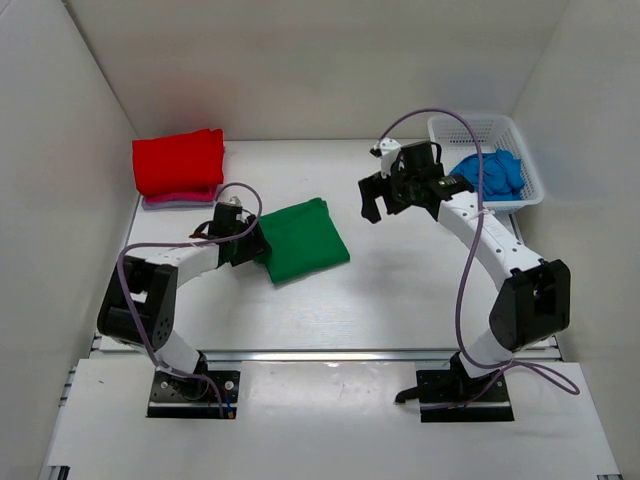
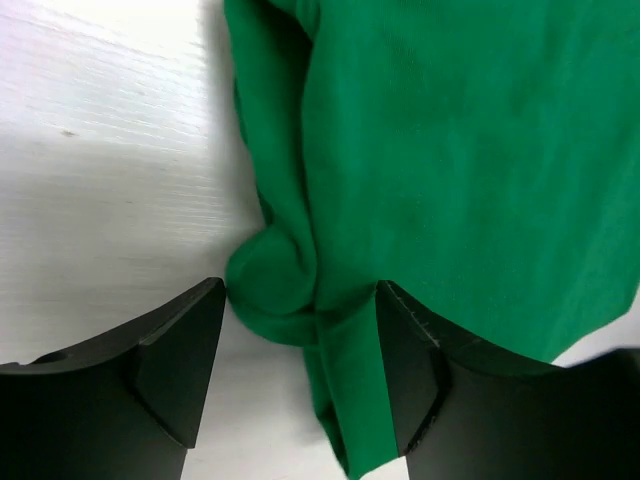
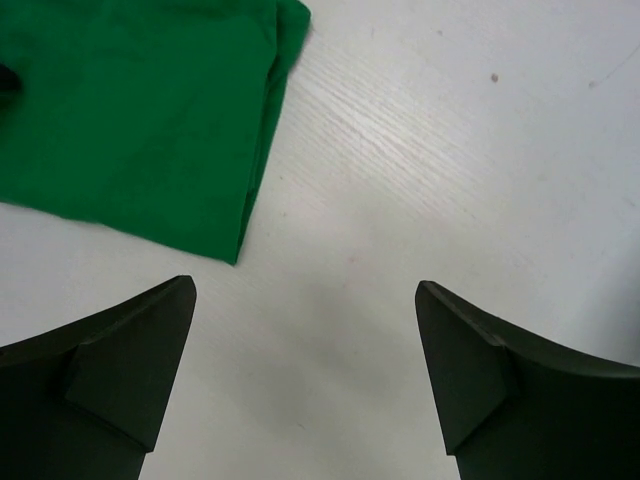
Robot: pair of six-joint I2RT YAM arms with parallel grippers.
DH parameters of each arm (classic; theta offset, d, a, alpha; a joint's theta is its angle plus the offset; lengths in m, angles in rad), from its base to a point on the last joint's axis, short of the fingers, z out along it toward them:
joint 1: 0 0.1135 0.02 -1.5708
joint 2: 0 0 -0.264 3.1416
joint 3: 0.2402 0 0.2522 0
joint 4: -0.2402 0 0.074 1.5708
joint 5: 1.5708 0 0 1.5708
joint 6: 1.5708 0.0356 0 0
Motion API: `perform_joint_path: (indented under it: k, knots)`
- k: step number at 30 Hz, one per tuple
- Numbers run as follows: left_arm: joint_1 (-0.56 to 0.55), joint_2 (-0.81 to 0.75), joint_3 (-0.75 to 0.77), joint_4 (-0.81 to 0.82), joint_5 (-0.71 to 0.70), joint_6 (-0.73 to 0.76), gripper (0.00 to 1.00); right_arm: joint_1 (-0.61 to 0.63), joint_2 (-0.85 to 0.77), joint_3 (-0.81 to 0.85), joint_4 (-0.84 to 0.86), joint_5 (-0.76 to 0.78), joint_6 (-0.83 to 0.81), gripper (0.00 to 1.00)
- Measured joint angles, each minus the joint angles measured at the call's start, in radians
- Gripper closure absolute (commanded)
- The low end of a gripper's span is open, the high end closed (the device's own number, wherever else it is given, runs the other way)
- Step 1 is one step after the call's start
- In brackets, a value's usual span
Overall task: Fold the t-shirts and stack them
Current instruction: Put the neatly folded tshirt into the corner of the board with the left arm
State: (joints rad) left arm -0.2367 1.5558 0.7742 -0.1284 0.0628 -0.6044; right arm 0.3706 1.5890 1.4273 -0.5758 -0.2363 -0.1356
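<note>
Because limp and light, pinch green t-shirt (image 1: 305, 240) at bunched edge; left gripper (image 2: 300, 300), right gripper (image 3: 305, 290) both gaping.

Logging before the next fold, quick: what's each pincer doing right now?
Left pincer: open, straddling a bunched edge of the green t-shirt, unclamped.
Right pincer: open, empty, above the table.

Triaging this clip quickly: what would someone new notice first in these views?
The bright green t-shirt lies folded in the middle of the table, the left gripper open astride its bunched edge. At the far left corner a folded red t-shirt sits on a pink t-shirt, while a blue t-shirt lies crumpled in the white basket at far right; the right gripper hangs open over bare tabletop.
</note>
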Motion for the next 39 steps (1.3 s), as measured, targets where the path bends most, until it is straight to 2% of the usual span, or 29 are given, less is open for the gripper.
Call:
perform_joint_path:
  k: [8, 10, 13, 15, 16, 18, 19, 20, 21, 23, 29, 32, 39]
  knots:
    - [-0.083, 0.102, 0.102, -0.065, -0.087, -0.055, 0.23, -0.074, -0.066, -0.158, 0.053, -0.036, 0.015, 0.1]
    - [-0.101, 0.121, 0.126, -0.079, -0.113, -0.063, 0.24, -0.089, -0.087, -0.179, 0.07, -0.05, 0.021, 0.1]
    - [-0.127, 0.15, 0.161, -0.097, -0.142, -0.077, 0.31, -0.111, -0.12, -0.205, 0.1, -0.075, 0.027, 0.1]
    - [-0.14, 0.167, 0.18, -0.105, -0.153, -0.085, 0.43, -0.121, -0.13, -0.214, 0.112, -0.087, 0.027, 0.1]
    - [-0.146, 0.175, 0.187, -0.108, -0.159, -0.088, 0.45, -0.126, -0.13, -0.214, 0.116, -0.092, 0.027, 0.11]
    - [-0.159, 0.191, 0.206, -0.126, -0.174, -0.092, 0.61, -0.139, -0.13, -0.216, 0.122, -0.099, 0.026, 0.11]
    - [-0.166, 0.2, 0.216, -0.133, -0.182, -0.095, 0.63, -0.145, -0.13, -0.216, 0.123, -0.103, 0.026, 0.11]
    - [-0.174, 0.213, 0.231, -0.146, -0.189, -0.093, 0.71, -0.151, -0.13, -0.217, 0.127, -0.107, 0.026, 0.11]
    - [-0.181, 0.227, 0.251, -0.16, -0.196, -0.091, 0.84, -0.155, -0.131, -0.222, 0.135, -0.111, 0.023, 0.11]
    - [-0.193, 0.25, 0.288, -0.179, -0.207, -0.085, 1.0, -0.164, -0.132, -0.23, 0.143, -0.119, 0.023, 0.11]
    - [-0.195, 0.265, 0.322, -0.217, -0.222, -0.041, 1.0, -0.181, -0.134, -0.243, 0.15, -0.133, 0.019, 0.11]
    - [-0.182, 0.265, 0.355, -0.277, -0.224, 0.026, 1.0, -0.182, -0.134, -0.243, 0.153, -0.138, 0.019, 0.12]
    - [-0.138, 0.294, 0.595, -0.413, -0.262, 0.278, 1.0, -0.171, -0.144, -0.243, 0.155, -0.138, 0.021, 0.11]
